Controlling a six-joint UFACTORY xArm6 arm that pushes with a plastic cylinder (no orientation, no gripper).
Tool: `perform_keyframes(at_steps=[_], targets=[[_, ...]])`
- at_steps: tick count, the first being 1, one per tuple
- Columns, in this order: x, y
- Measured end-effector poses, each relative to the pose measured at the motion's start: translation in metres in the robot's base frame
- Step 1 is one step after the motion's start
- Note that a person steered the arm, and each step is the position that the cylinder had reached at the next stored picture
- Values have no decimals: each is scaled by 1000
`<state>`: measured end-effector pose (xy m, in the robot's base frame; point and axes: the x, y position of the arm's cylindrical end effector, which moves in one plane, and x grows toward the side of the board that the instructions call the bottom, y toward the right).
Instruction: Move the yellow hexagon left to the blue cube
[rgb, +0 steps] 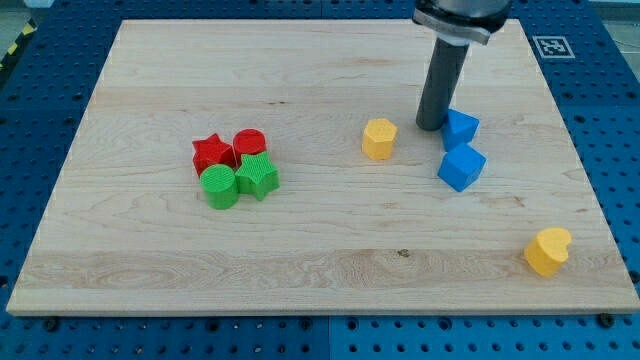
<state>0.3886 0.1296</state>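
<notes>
The yellow hexagon (379, 138) sits right of the board's middle. The blue cube (461, 167) lies to its right and slightly lower. A second blue block (461, 128), its shape unclear, sits just above the cube. My tip (432, 126) rests on the board between the yellow hexagon and this upper blue block, close against the blue block's left side and a short way right of the hexagon.
A cluster at the view's left holds a red star (210, 153), a red cylinder (249, 143), a green cylinder (219, 186) and a green star (258, 176). A yellow heart (548, 250) lies near the board's bottom right corner. The wooden board (300, 260) sits on a blue perforated table.
</notes>
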Motion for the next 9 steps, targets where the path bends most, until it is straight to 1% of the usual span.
perform_keyframes(at_steps=[1,2,3,4,5,7,8,9], targets=[[-23,0],[-23,0],[-22,-33],[-18,-65],[22,-80],[28,-82],[30,-97],[33,-97]])
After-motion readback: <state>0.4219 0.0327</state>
